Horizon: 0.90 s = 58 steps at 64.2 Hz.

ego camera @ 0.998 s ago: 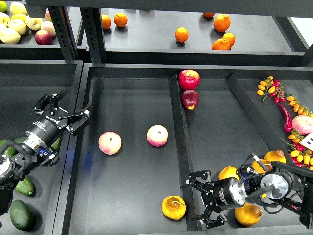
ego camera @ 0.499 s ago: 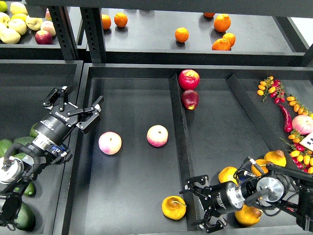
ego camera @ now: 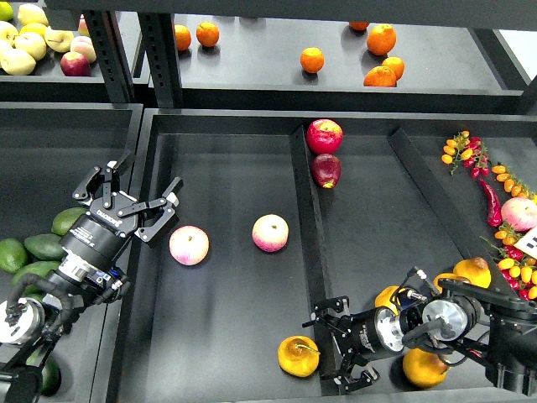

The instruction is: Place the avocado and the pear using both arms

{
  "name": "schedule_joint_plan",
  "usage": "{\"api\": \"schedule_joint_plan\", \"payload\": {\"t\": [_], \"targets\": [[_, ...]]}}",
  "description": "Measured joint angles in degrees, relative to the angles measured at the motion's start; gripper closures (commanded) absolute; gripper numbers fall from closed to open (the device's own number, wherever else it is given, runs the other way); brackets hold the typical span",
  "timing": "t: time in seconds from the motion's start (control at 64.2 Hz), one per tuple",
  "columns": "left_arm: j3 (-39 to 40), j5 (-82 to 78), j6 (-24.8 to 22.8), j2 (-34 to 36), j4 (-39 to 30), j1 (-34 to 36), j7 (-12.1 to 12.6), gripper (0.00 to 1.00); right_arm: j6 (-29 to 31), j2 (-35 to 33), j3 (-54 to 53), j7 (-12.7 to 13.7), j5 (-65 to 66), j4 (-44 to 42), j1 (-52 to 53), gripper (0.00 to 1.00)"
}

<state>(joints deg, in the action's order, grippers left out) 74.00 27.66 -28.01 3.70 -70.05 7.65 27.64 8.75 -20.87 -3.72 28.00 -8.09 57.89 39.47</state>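
Two grippers show fingers spread and holding nothing: the left gripper (ego camera: 134, 204) hangs over the wall between the left bin and the centre tray (ego camera: 226, 336), beside a pink-and-yellow fruit (ego camera: 189, 245); the right gripper (ego camera: 337, 344) sits low at the divider (ego camera: 312, 252), just beside the pear (ego camera: 299, 356) lying in the centre tray. Dark avocados (ego camera: 35, 252) lie in the left bin under the left arm; which one is meant I cannot tell. Judged, the right should centre on the pear's body, avoiding the stem. White lettering on the left gripper is unreadable
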Motion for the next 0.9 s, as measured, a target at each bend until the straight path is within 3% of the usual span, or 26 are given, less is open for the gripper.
{"api": "schedule_joint_plan", "payload": {"t": [0.904], "targets": [[0.3,-0.3,0.0,-1.0,-2.5,-2.1,0.0,0.01,0.0,6.8,-0.1,0.0,0.0,-8.6,-0.4,0.01]]}}
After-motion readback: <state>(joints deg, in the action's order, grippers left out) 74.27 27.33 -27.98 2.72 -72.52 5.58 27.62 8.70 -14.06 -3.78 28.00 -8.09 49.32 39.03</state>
